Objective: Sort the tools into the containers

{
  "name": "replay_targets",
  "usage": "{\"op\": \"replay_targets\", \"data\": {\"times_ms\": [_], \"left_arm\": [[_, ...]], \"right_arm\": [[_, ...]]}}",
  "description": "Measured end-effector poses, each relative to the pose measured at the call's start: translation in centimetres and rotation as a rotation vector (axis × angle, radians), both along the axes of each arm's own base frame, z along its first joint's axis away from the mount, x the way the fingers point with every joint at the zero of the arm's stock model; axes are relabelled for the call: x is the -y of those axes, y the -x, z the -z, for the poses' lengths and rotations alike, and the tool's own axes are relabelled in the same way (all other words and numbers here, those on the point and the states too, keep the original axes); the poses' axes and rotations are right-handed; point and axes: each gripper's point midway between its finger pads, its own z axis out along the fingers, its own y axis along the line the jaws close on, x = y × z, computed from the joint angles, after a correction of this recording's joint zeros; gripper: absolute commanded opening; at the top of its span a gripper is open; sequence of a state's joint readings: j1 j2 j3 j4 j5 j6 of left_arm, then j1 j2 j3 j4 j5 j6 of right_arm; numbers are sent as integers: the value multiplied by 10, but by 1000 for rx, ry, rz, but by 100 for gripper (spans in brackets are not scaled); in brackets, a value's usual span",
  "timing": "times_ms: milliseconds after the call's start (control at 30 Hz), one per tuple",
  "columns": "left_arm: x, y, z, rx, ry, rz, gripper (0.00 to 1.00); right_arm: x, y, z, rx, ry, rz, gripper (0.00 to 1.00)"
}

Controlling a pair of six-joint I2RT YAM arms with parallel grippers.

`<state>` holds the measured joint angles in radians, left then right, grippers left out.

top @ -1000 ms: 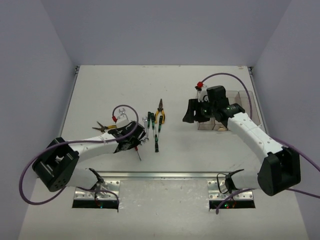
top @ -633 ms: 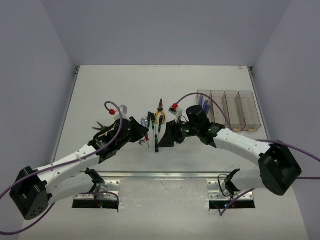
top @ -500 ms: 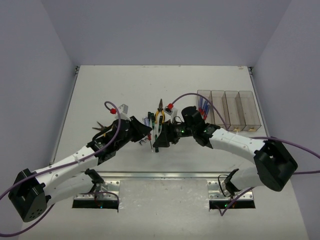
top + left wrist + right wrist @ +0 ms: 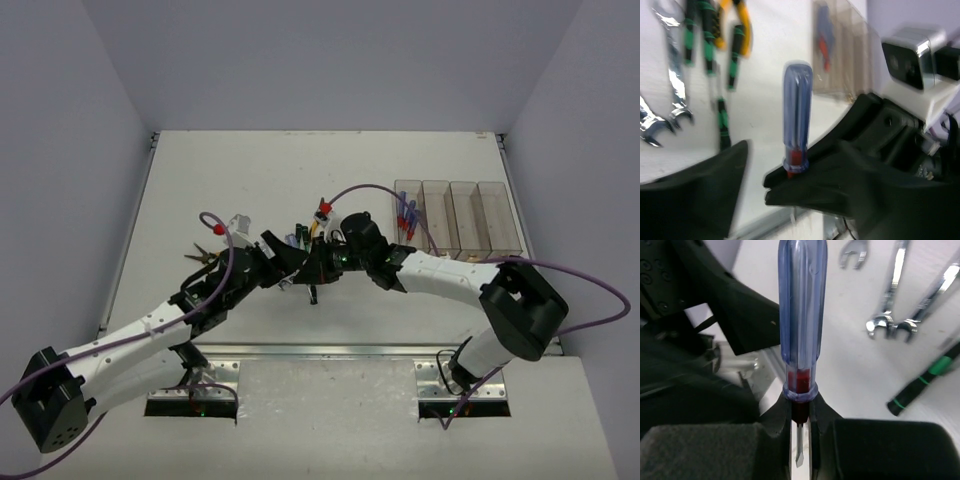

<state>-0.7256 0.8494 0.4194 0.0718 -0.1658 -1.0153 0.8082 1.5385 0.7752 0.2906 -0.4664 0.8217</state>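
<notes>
Right gripper (image 4: 800,412) is pinching a blue-handled screwdriver (image 4: 801,315) above the middle of the table (image 4: 250,170).

Its jaws are clamping the red collar and bare shank, with the clear blue handle sticking out past the fingertips and the flat tip poking back toward the wrist. The left gripper (image 4: 287,262) is sitting just beside it, jaws spread wide and holding nothing, one finger (image 4: 705,190) standing clear of the handle. Underneath, wrenches (image 4: 890,315), green-handled screwdrivers (image 4: 702,30) and yellow pliers (image 4: 735,20) are lying loose. The containers (image 4: 490,230) are waiting well apart to the right, the leftmost one already holding blue screwdrivers. The screwdriver is looking light and stiff, and its smooth handle is probably slippery. The narrow collar is giving the surer hold, though the long handle could be levering it loose.
</notes>
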Motion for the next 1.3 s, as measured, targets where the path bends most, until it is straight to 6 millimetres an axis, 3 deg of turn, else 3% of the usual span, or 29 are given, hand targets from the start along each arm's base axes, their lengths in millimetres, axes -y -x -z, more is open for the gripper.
{"op": "replay_targets", "data": {"times_ms": [100, 167, 267, 333, 433, 500, 567, 667, 733, 900, 1000, 1067, 1100, 1200, 1300], "left_arm": [[-11, -7, -8, -27, -85, -62, 100], [-17, -16, -28, -25, -140, -106, 100], [-34, -29, -62, -4, -226, -202, 100], [-48, -33, -73, 3, -301, -249, 100], [-66, -30, -62, -34, -442, -273, 100], [-78, -23, -45, -77, -545, -262, 100], [-87, -14, -34, -109, -630, -234, 100], [-96, -6, -31, -116, -694, -201, 100], [-102, 0, -33, -107, -720, -184, 100], [-113, 10, -47, -55, -753, -145, 100], [-119, 13, -53, -29, -773, -135, 100], [-123, 15, -55, -20, -786, -134, 100], [-125, 16, -56, -16, -791, -134, 100], [-129, 20, -61, 3, -794, -130, 100], [-134, 20, -74, 35, -786, -151, 100]], "right_arm": [[16, -20, 10, 18, 98, 108, 0], [38, -36, 17, 27, 174, 191, 0], [91, -77, 15, 49, 287, 369, 0], [139, -106, 16, 69, 395, 505, 0], [203, -138, 15, 90, 569, 641, 0], [234, -158, 15, 95, 674, 688, 0], [258, -174, 20, 86, 763, 710, 0], [283, -184, 41, 43, 879, 707, 3], [297, -183, 55, 4, 957, 687, 27], [310, -189, 68, -42, 1055, 648, 55], [309, -195, 59, -35, 1052, 649, 71], [308, -197, 50, -21, 1040, 656, 75], [308, -196, 47, -19, 1036, 657, 85], [300, -192, 29, 5, 998, 667, 99], [283, -186, 0, 79, 950, 685, 99]]}}
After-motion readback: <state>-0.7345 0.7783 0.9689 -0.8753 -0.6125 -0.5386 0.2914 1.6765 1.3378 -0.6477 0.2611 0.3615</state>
